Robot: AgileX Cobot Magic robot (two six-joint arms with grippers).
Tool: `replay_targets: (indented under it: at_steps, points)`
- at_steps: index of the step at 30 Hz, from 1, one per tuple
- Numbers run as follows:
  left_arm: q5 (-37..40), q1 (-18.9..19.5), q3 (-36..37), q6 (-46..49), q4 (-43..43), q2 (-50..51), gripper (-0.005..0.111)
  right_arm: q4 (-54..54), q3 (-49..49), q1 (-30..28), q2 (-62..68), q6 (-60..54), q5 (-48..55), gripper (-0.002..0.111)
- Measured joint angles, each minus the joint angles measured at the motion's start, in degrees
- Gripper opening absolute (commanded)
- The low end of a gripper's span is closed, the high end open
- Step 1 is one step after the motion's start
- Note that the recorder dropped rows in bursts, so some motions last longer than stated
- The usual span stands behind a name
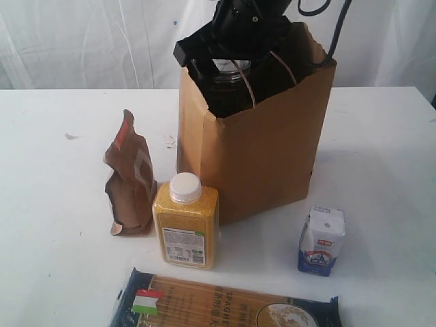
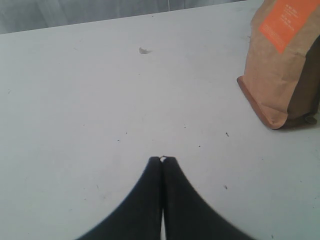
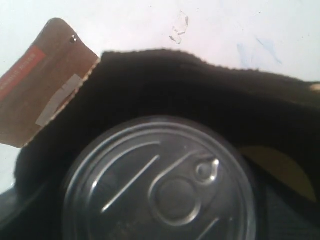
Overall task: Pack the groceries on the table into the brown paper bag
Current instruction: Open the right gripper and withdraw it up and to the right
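**Dark jar at the bag's mouth: let it drop straight in**

Nearest on the table (image 1: 54, 204) lies the dark-blue spaghetti pack (image 1: 225, 306), flat along the near edge. Just beyond it stand the yellow white-capped bottle (image 1: 185, 225) and, to the right, the white-blue carton (image 1: 321, 240). The brown pouch with orange label (image 1: 131, 178) stands upright just left of the bottle. The left gripper (image 2: 162, 159) hovers over bare tabletop near that pouch, jaws pressed together, carrying nothing.

Farther back stands the brown paper bag (image 1: 266, 157), open at the top. The right gripper (image 1: 235, 37) is over its mouth with the silver-lidded dark jar (image 3: 160, 180) directly beneath the wrist. The jar sits high in the opening, so the wide-spread jaws appear to be clamped on its sides, though the fingers themselves are hidden.

The step in hand looks like the release. The jar should go down vertically, kept upright and clear of the loop handles and the paper walls, because a nudge could shift or fold the light bag. A dim tan curve shows deeper inside, possibly the tan-lidded jar, so the dark jar should land beside it, not on it. The jaws should widen now, high in the bag's mouth, and let the jar drop in.
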Motion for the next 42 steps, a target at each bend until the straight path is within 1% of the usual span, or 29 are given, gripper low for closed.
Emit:
replay_targets:
  at_steps: [22,33,42]
  points:
    - [0.0,0.0,0.0,0.0,0.0,0.0,0.0,-0.2,-0.1,0.0,-2.0,0.0,-0.1,0.08]
    - [0.0,0.0,0.0,0.0,0.0,0.0,0.0,-1.0,-0.1,0.0,-6.4,0.0,-0.1,0.08]
    - [0.0,0.0,0.0,0.0,0.0,0.0,0.0,-1.9,-0.1,0.0,-11.3,0.0,0.0,0.063]
